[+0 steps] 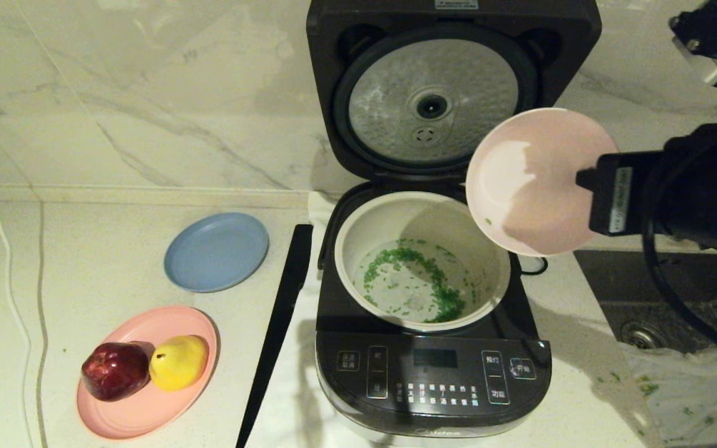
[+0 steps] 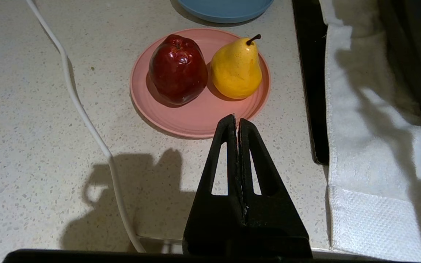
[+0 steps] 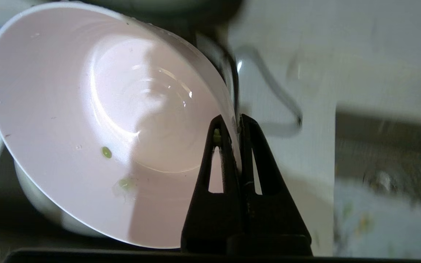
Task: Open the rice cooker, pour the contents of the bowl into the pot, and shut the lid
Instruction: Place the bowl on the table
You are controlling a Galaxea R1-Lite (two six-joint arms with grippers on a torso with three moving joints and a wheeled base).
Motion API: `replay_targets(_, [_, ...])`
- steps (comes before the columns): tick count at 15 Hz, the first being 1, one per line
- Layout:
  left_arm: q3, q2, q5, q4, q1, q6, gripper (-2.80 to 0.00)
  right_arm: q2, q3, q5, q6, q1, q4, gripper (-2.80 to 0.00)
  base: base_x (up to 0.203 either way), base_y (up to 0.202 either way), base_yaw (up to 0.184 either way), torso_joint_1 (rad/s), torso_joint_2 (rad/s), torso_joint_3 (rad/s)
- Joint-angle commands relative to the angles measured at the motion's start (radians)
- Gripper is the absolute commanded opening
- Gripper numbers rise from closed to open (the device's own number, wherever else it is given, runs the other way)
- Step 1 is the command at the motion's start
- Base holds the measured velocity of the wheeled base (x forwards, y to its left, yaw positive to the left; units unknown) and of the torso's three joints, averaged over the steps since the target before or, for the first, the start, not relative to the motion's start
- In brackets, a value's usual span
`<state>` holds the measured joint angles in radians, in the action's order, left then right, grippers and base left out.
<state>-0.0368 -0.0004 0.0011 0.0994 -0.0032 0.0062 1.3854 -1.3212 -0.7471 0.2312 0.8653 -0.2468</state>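
My right fingers (image 3: 232, 126) pinch the bowl (image 1: 529, 180) rim, tipped over the pot (image 1: 422, 258); the contents (image 1: 424, 274) are in, the lid (image 1: 452, 87) is up and needs closing. Left fingers (image 2: 237, 122) shut, idle.

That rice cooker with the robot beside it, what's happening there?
The big dark rice cooker stands with its hinged lid up. The right hand pinches the rim of a small pale pink bowl, tipped over the cream inner pot. The green grains lie in the pot; only a few cling to the bowl. The left hand rests shut near a pink plate of fruit.
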Motion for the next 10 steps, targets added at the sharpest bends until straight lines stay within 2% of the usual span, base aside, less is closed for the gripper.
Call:
replay_targets(1, [0.000, -0.001, 0.000, 0.000, 0.000, 0.000, -2.80, -0.130, 0.004, 0.133, 0.111, -0.064, -0.279, -2.80, 0.000, 0.000, 0.000, 0.000, 0.00, 0.000])
replay_targets(3, [0.000, -0.001, 0.000, 0.000, 0.000, 0.000, -2.80, -0.179, 0.011, 0.278, 0.206, -0.222, -0.423, -2.80, 0.000, 0.000, 0.000, 0.000, 0.00, 0.000])
replay_targets(5, [0.000, -0.001, 0.000, 0.000, 0.000, 0.000, -2.80, -0.226, 0.080, 0.435, 0.243, -0.407, -0.493, -2.80, 0.000, 0.000, 0.000, 0.000, 0.00, 0.000])
replay_targets(6, [0.000, -0.001, 0.000, 0.000, 0.000, 0.000, -2.80, -0.245, 0.155, 0.491, 0.252, -0.467, -0.507, -2.80, 0.000, 0.000, 0.000, 0.000, 0.00, 0.000])
replay_targets(8, [0.000, -0.001, 0.000, 0.000, 0.000, 0.000, -2.80, -0.269, 0.316, 0.553, 0.266, -0.522, -0.518, -2.80, 0.000, 0.000, 0.000, 0.000, 0.00, 0.000])
replay_targets(10, [0.000, -0.001, 0.000, 0.000, 0.000, 0.000, -2.80, -0.263, 0.459, 0.593, 0.275, -0.536, -0.453, -2.80, 0.000, 0.000, 0.000, 0.000, 0.00, 0.000])
